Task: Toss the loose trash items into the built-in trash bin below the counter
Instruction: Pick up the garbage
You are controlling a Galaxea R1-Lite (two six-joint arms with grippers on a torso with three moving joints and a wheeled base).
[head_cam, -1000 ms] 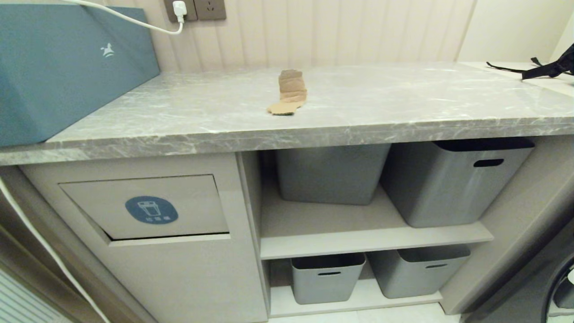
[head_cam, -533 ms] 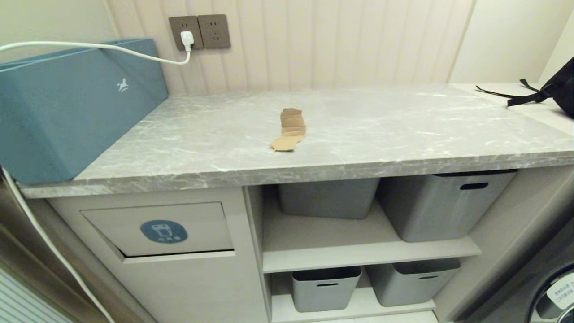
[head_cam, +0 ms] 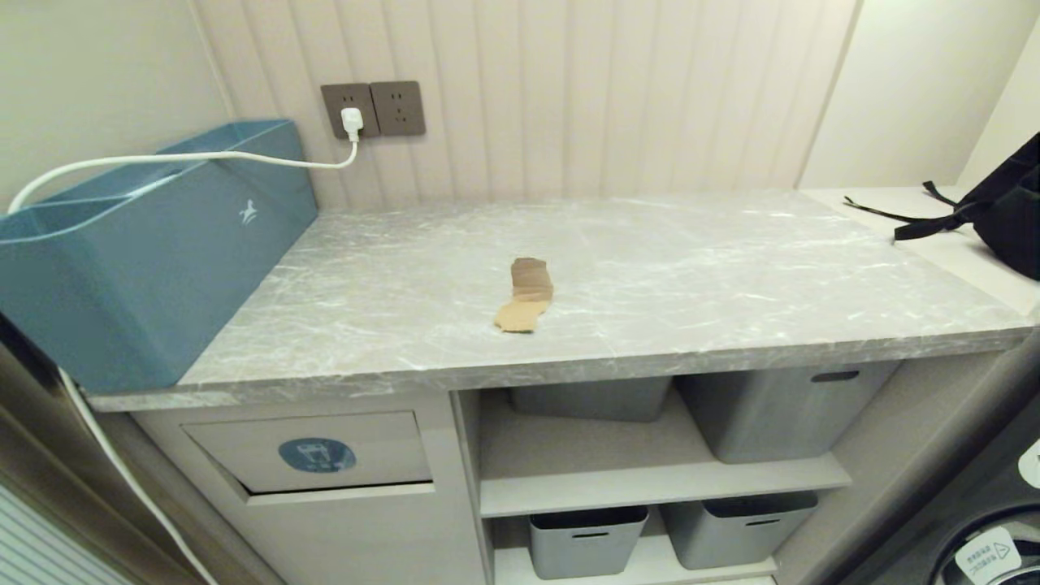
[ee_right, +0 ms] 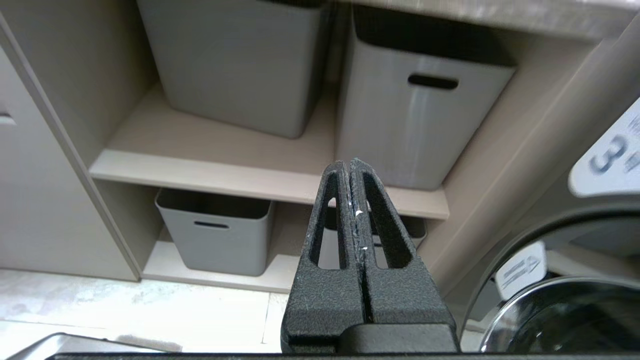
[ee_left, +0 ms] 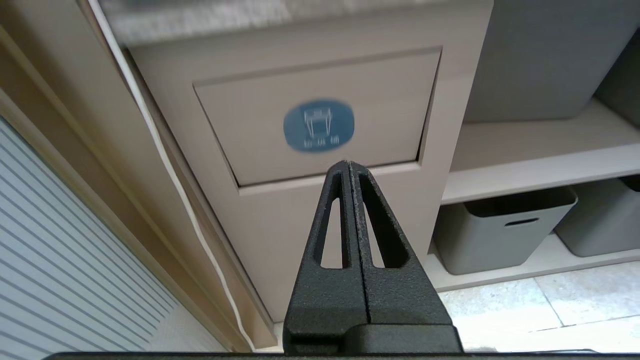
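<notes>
Cardboard scraps (head_cam: pixel 524 296), brown and creased, lie touching one another near the middle of the grey marbled counter (head_cam: pixel 731 301), a little back from its front edge. I can tell two pieces there, with bare marble all round them. On the counter's left end stands a large teal box (head_cam: pixel 154 244), with a white cable (head_cam: pixel 187 157) running across its top to a plug in the wall sockets (head_cam: pixel 374 108). A black bag (head_cam: pixel 1003 207) with loose straps sits on the pale surface past the counter's right end.

Below the counter on the left is the trash bin flap (head_cam: pixel 313 451), (ee_left: pixel 320 115) with its blue oval sticker, set in the beige cabinet front. To its right are open shelves holding grey storage bins (head_cam: pixel 784 410), two above and two below.

Only the head view shows the counter top and the scraps. Neither arm appears in it. The left wrist view faces the flap, with the left tool (ee_left: pixel 348 167) closed tight and empty, clear of the panel; the white cable hangs down beside the cabinet there. The right wrist view faces the shelves, with the right tool (ee_right: pixel 348 165) also pressed closed on nothing. A round glass appliance door (ee_right: pixel 565 290) sits close by on one side, and pale floor tiles (ee_right: pixel 150 310) lie in front of the cabinet.
</notes>
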